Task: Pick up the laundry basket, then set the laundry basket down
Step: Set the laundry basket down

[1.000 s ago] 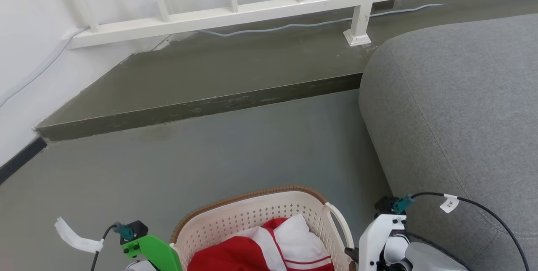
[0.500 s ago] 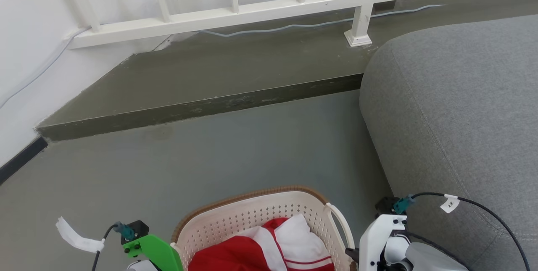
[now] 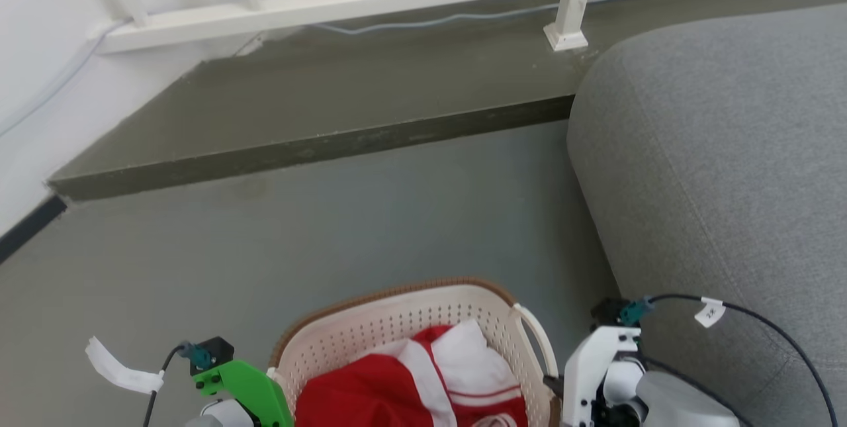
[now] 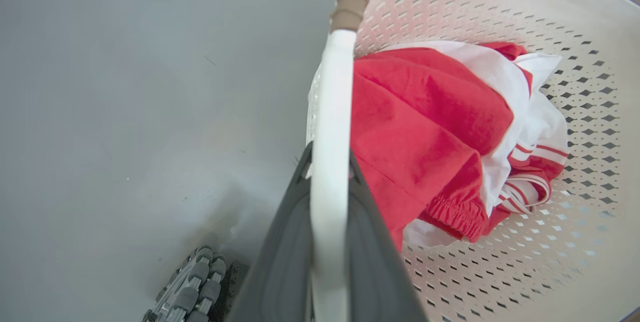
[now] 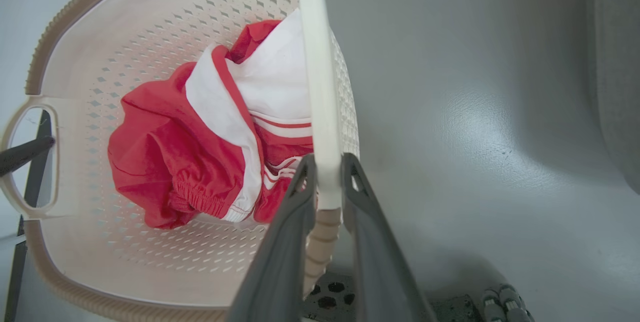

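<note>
Head view has dipped: we are likely lowering the basket [image 3: 397, 328], left end effector [image 4: 328, 162] and right end effector [image 5: 327, 169] clamping its handles [image 4: 331, 87].

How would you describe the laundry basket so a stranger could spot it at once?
Find the grey sofa on the right; just left of its near end is the laundry basket. It is cream and perforated with a brown woven-look rim, holds a red-and-white garment, and the left hand and right hand clamp its white handles.
</note>
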